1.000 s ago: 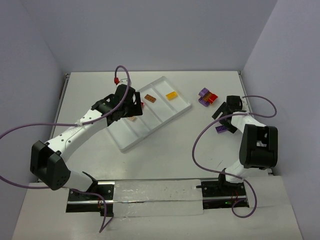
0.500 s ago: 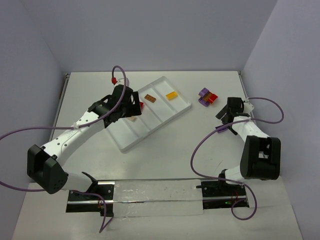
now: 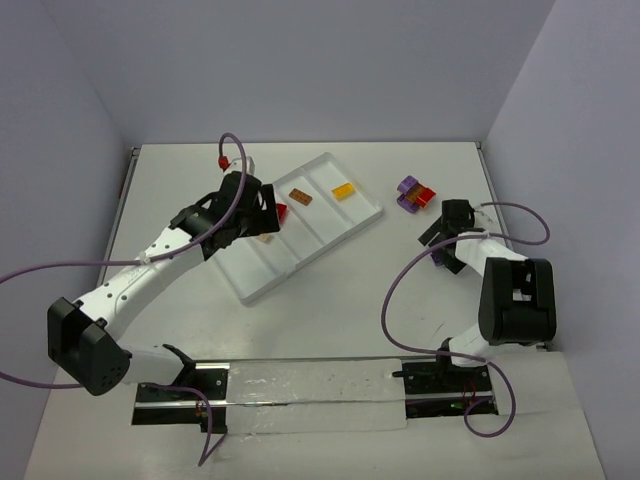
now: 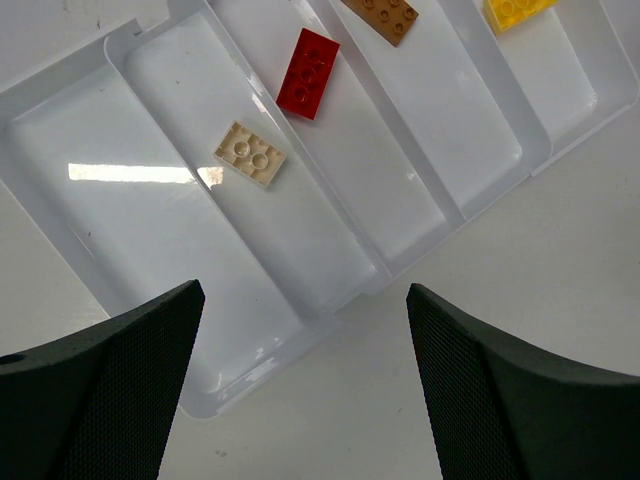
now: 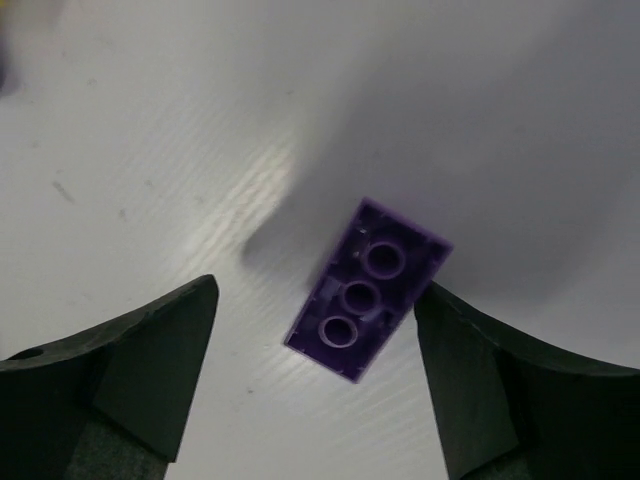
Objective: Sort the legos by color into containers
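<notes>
The white tray (image 3: 330, 235) lies at centre. In the left wrist view a tan lego (image 4: 250, 155) lies in its second compartment and a red lego (image 4: 308, 73) in its third. A brown-orange lego (image 4: 380, 15) and a yellow lego (image 4: 515, 10) lie in the two compartments to the right. My left gripper (image 4: 303, 300) is open and empty above the tray's near end (image 4: 230, 370). It also shows in the top view (image 3: 262, 215). My right gripper (image 5: 315, 290) is open. It straddles a purple lego (image 5: 368, 288) lying studs-down on the table, close to the right finger.
A small pile of purple, red and orange legos (image 3: 417, 195) lies on the table right of the tray, behind my right gripper (image 3: 447, 230). The tray's leftmost compartment (image 4: 90, 200) holds nothing. A clear strip (image 3: 310, 395) lies along the near edge between the arm bases.
My right gripper swung slightly right, then back left over the purple lego. My left arm shifted a little; its gripper stays over the tray's left part.
</notes>
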Robot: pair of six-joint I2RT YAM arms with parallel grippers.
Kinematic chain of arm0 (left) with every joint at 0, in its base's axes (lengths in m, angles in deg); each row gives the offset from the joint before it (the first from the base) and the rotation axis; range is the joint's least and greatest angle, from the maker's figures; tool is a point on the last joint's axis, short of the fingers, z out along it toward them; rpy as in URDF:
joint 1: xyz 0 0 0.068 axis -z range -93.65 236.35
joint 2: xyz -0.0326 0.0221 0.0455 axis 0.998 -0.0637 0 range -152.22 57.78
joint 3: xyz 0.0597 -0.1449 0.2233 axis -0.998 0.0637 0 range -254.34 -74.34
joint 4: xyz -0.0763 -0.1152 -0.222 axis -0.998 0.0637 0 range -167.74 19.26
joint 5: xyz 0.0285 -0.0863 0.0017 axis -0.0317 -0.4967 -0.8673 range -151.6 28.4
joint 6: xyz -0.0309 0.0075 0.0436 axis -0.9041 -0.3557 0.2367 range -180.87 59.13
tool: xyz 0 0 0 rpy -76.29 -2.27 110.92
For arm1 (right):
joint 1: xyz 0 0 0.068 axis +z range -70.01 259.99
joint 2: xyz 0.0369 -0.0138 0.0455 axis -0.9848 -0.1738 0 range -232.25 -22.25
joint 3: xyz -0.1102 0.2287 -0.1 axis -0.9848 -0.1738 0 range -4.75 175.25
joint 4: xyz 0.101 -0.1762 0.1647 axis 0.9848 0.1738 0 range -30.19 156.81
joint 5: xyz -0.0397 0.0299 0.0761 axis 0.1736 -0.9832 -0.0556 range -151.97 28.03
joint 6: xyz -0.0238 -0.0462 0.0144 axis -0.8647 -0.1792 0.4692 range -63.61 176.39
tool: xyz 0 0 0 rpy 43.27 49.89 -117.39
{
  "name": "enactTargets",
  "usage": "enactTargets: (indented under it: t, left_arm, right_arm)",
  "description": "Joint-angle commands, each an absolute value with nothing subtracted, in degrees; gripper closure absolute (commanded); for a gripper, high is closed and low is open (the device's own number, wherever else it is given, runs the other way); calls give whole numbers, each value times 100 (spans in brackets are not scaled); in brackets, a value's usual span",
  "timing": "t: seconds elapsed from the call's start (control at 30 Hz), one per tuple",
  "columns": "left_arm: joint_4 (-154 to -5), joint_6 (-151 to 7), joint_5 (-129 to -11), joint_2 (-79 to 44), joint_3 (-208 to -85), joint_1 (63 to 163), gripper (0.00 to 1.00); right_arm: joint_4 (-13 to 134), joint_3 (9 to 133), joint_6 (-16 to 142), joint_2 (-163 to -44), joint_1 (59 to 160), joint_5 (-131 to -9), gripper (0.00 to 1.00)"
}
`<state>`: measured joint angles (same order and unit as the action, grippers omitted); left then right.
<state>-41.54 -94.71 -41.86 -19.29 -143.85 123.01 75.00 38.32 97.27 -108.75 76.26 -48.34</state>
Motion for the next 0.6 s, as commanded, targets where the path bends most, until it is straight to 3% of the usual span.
enactTargets:
  t: [0.0, 0.13, 0.2, 0.23, 0.33, 0.57]
  left_arm:
    - [-4165, -9477, -4098, -1646, -14354, 12318, 9]
    - [-4121, -9471, -4068, -1599, -14319, 12318, 9]
    - [-4092, -9463, -4026, -1562, -14299, 12318, 9]
    - [-4086, -9467, -4010, -1542, -14284, 12318, 9]
    - [-4055, -9465, -3959, -1505, -14263, 12318, 9]
    - [-3704, -9489, -3540, -1429, -14342, 12185, 9]
  right_arm:
    - [7459, 4297, 9793, -11124, 7951, -4627, 22]
    - [7726, 4618, 9790, -11313, 8299, -4322, 42]
    - [7781, 4690, 9753, -11330, 8467, -4164, 64]
    - [7792, 4711, 9714, -11321, 8535, -4106, 67]
    - [7903, 4836, 9555, -11274, 8831, -3966, 74]
    - [7642, 4816, 8697, -10697, 10042, -4794, 74]
